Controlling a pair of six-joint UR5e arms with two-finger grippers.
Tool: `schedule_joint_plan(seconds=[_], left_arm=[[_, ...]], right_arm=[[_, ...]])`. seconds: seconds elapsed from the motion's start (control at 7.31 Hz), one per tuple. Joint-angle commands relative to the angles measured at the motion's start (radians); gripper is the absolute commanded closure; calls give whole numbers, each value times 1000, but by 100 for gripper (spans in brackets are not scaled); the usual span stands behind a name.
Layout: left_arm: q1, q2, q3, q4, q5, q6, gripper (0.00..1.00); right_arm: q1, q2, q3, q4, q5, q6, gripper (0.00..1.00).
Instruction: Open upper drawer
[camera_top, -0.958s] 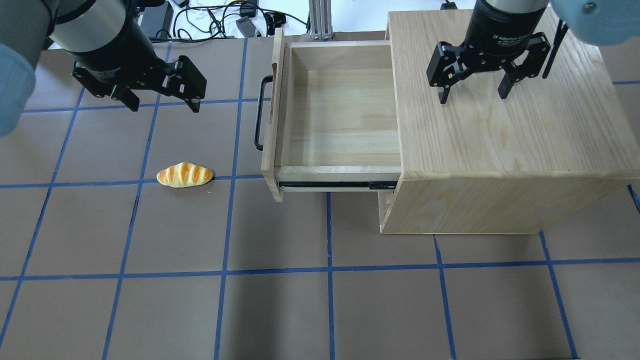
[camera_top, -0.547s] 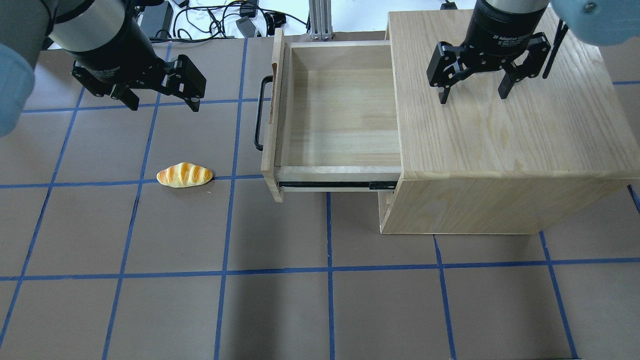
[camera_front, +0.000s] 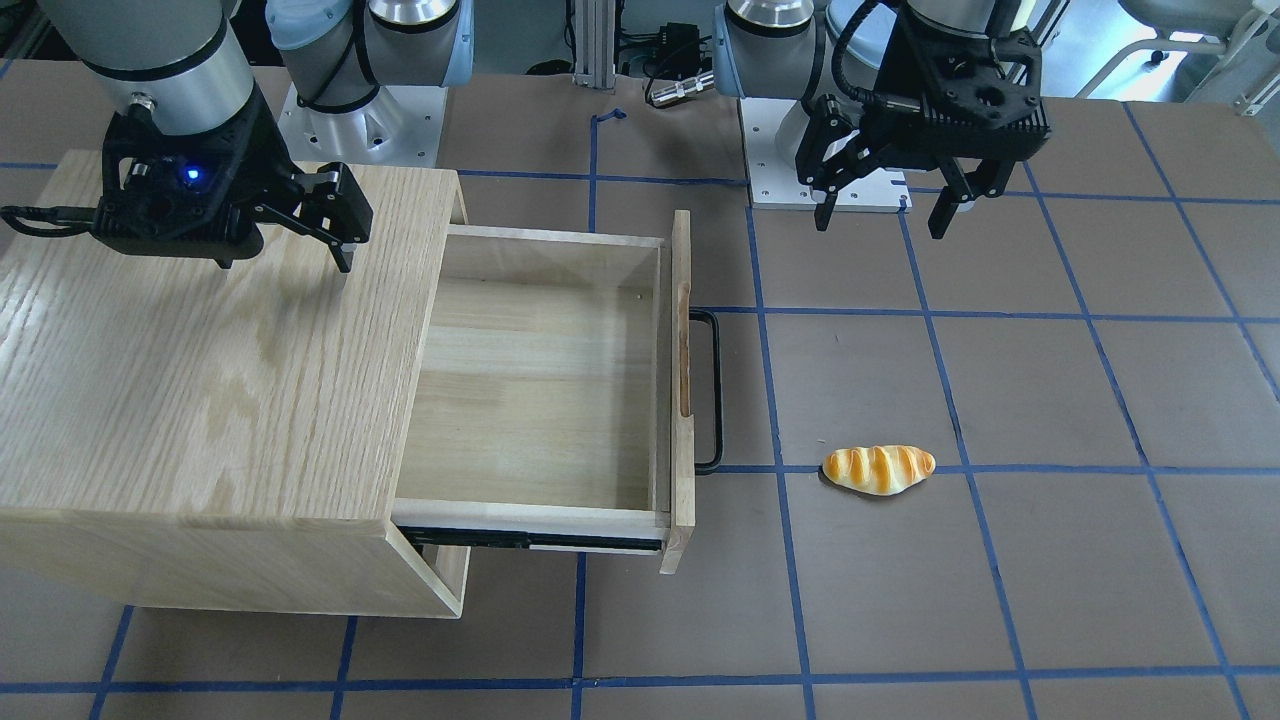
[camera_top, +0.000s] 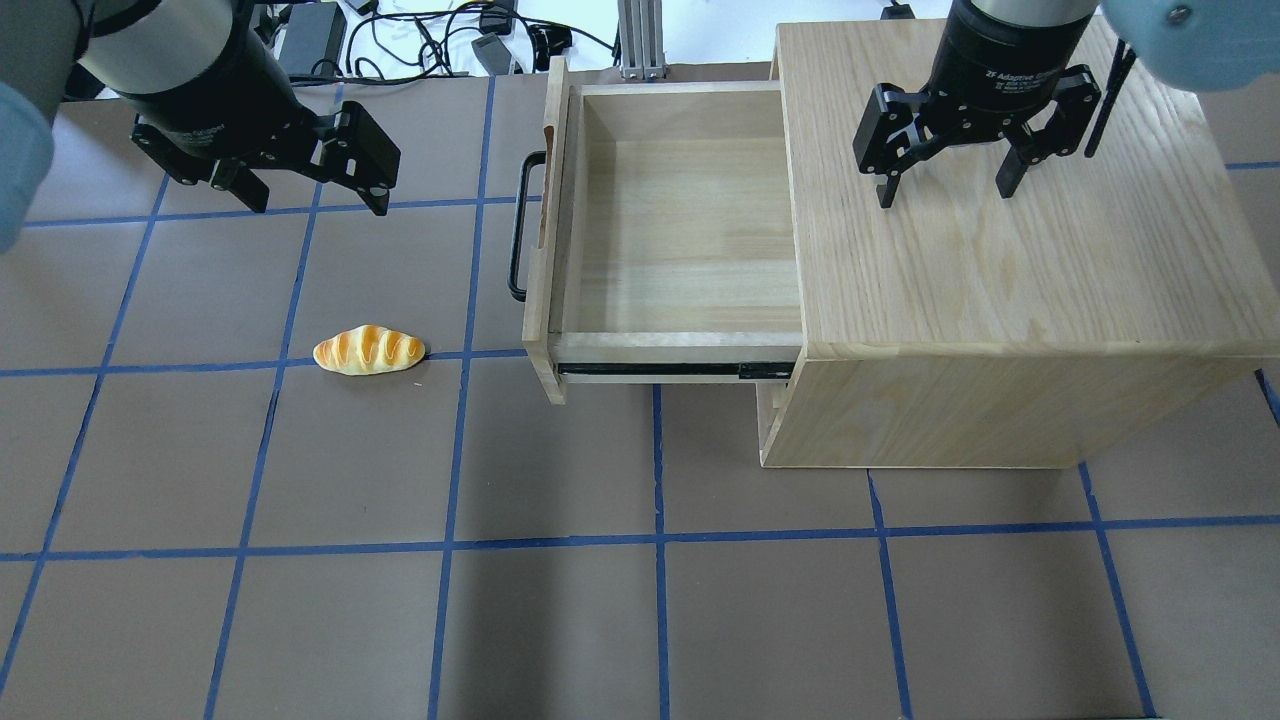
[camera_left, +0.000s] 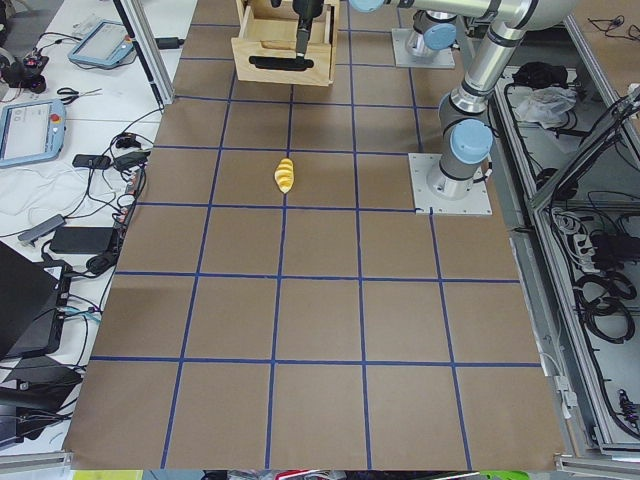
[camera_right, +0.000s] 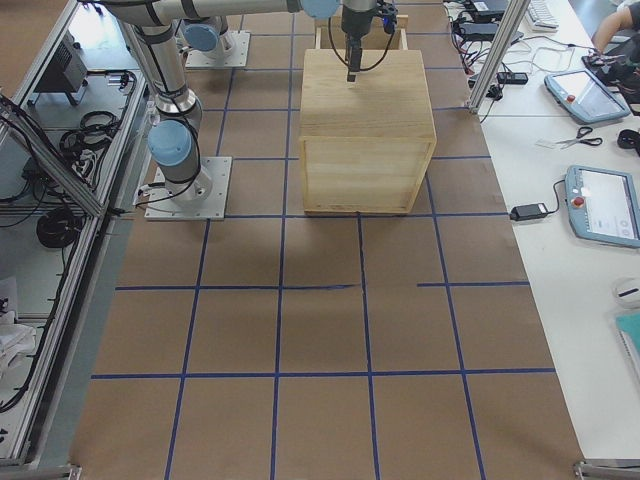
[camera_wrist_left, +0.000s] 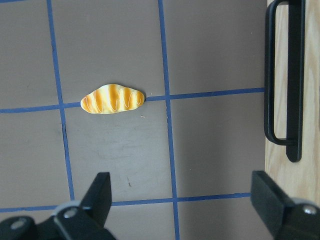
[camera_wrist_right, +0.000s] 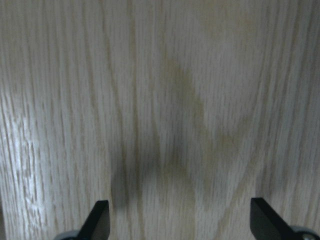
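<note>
The upper drawer (camera_top: 680, 240) stands pulled far out of the oak cabinet (camera_top: 1000, 200), empty inside, its black bar handle (camera_top: 517, 226) facing left; it also shows in the front-facing view (camera_front: 540, 390). The handle shows at the right edge of the left wrist view (camera_wrist_left: 285, 80). My left gripper (camera_top: 305, 195) is open and empty, hovering above the table left of the handle, apart from it. My right gripper (camera_top: 945, 190) is open and empty, hovering over the cabinet top; its wrist view shows only wood grain (camera_wrist_right: 160, 100).
A toy bread roll (camera_top: 369, 350) lies on the brown table (camera_top: 640, 600) left of the drawer front; it also shows in the left wrist view (camera_wrist_left: 113, 99). Cables and boxes lie beyond the far edge (camera_top: 430, 35). Blue tape lines grid the table.
My left gripper has moved a little left and toward the table's far edge, away from the handle. The drawer, the bread roll and my right gripper have not moved.
</note>
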Motion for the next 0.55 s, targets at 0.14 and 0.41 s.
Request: schedule_joint_plan(seconds=[0.14,0.41], left_arm=[[-6,-2,10,-3,2,3,0],[0,3,9,-11,7,6,0]], right_arm=[[0,0,0,0,0,0,0],[-1,0,2,0,0,0,0]])
